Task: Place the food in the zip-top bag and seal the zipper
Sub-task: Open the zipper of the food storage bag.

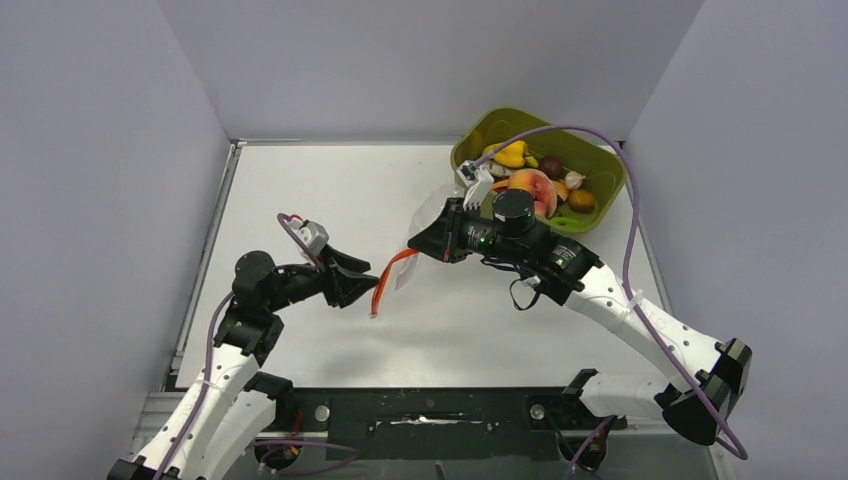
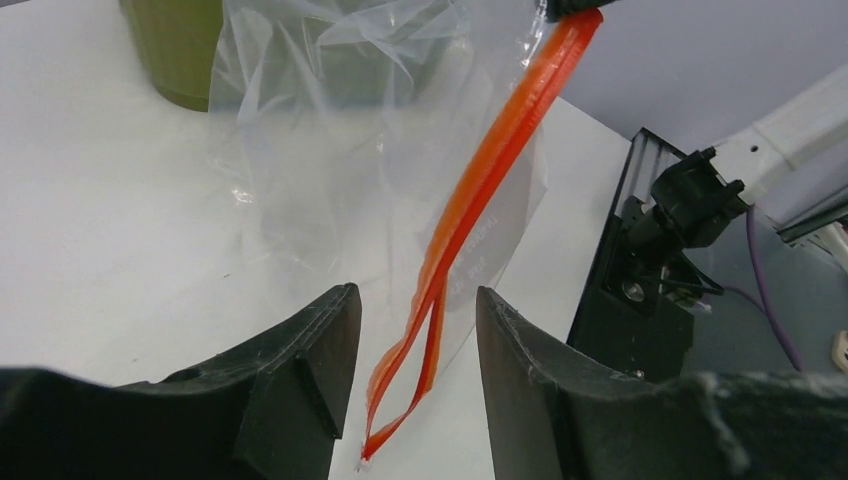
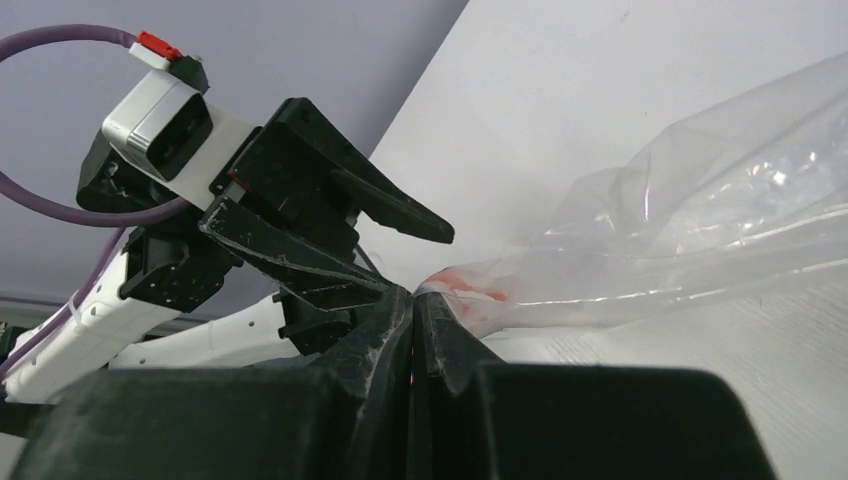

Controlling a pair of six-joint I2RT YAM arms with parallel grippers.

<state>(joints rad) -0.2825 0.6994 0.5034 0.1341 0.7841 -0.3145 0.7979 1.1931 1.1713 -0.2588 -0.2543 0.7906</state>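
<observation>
My right gripper (image 1: 412, 243) is shut on one end of the zipper (image 1: 385, 280) and holds the clear zip-top bag (image 1: 418, 225) up off the table. The red-orange strip (image 2: 480, 190) hangs slanting down from it, and its two halves are parted near the free end. That free end lies between the fingers of my open left gripper (image 2: 415, 295), with a gap on either side. In the right wrist view the shut jaws (image 3: 413, 295) pinch the bag's corner (image 3: 465, 285). The food sits in the olive-green tub (image 1: 600, 160): peach (image 1: 533, 188), yellow pepper (image 1: 510, 155), a dark purple piece (image 1: 551, 166).
The tub stands at the back right corner, close behind the right wrist. Grey walls close in the table on three sides. The black mounting rail (image 1: 440, 415) and the right arm's base (image 2: 680, 210) lie along the near edge.
</observation>
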